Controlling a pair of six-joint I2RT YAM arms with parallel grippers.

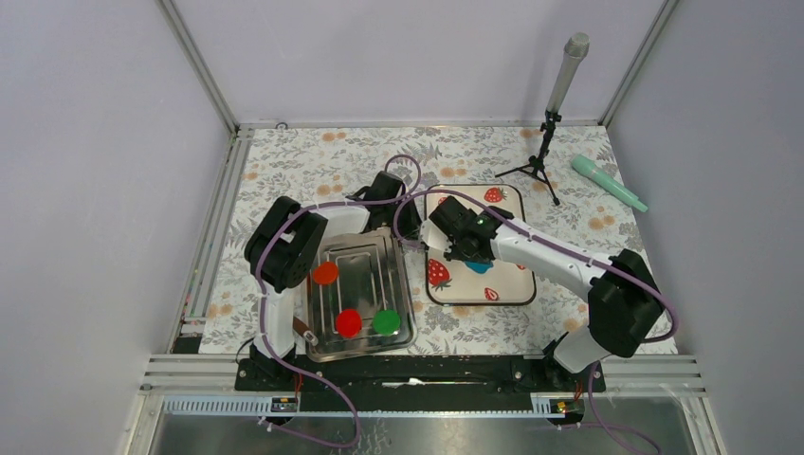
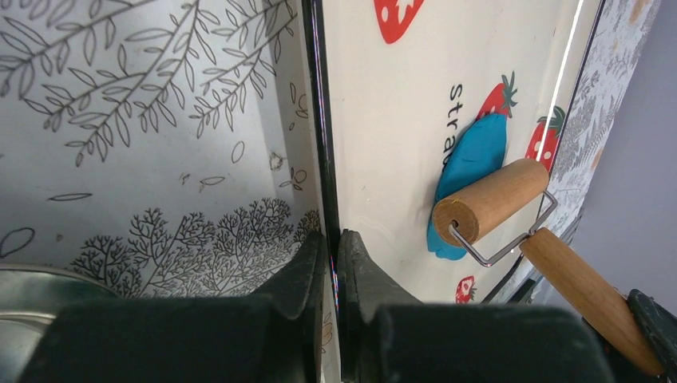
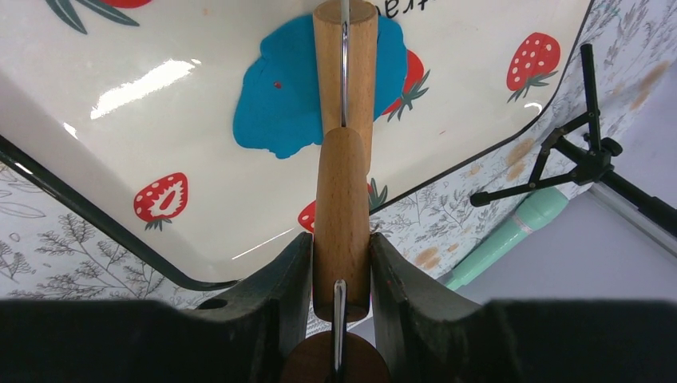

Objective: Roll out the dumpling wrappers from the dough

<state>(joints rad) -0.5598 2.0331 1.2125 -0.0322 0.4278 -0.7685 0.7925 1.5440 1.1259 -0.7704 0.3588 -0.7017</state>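
The dough (image 1: 480,268) is a flattened ragged bright-blue patch (image 3: 279,96) on a white strawberry-print tray (image 1: 502,284). A small wooden roller (image 2: 491,199) rests its drum on the dough (image 2: 471,159). My right gripper (image 3: 341,239) is shut on the roller's wooden handle (image 3: 342,199) and reaches over the tray's middle (image 1: 466,248). My left gripper (image 2: 331,239) sits at the tray's left edge (image 1: 415,227), jaws shut on its thin black rim (image 2: 319,159).
A metal tray (image 1: 365,265) in front of the left arm holds an orange disc (image 1: 325,273), a red disc (image 1: 348,322) and a green disc (image 1: 386,321). A microphone stand (image 1: 540,161) and a teal handle (image 1: 609,182) stand at the back right.
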